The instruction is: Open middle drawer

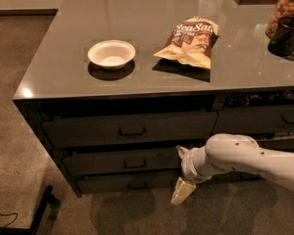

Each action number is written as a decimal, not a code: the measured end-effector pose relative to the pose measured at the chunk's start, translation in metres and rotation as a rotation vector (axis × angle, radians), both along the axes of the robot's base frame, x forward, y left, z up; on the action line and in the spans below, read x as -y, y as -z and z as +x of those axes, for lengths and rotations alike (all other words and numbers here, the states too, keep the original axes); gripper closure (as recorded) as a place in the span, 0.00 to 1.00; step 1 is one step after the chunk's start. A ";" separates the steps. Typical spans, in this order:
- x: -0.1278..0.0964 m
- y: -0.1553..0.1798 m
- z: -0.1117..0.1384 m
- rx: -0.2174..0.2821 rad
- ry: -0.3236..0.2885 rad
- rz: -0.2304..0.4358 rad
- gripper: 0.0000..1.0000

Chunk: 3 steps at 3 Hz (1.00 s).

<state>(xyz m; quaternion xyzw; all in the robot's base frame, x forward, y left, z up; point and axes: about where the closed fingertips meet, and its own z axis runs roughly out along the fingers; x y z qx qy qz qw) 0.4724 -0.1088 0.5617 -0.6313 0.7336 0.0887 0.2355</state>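
Observation:
The middle drawer (108, 161) is a wide dark grey front in the counter's left stack, with a small dark pull (135, 163) at its centre. It looks closed, flush with the taller drawer (88, 129) above and the slim drawer (103, 183) below. My gripper (182, 190) hangs on the white arm (245, 158) that comes in from the right. It is low in front of the right end of the drawer stack, to the right of the middle pull and a little below it, not touching the pull.
On the grey countertop (54, 72) sit a white bowl (111, 54), a chip bag (190, 41), a dark cup (285, 35) and a jar (284, 6) at the right. More drawers (257, 119) lie to the right. A dark leg (41, 209) stands on the floor at lower left.

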 end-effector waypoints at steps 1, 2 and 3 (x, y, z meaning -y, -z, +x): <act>0.000 0.015 0.001 0.007 -0.008 -0.009 0.00; -0.005 0.037 0.009 0.030 -0.028 -0.002 0.00; -0.015 0.057 0.022 0.079 -0.062 0.008 0.00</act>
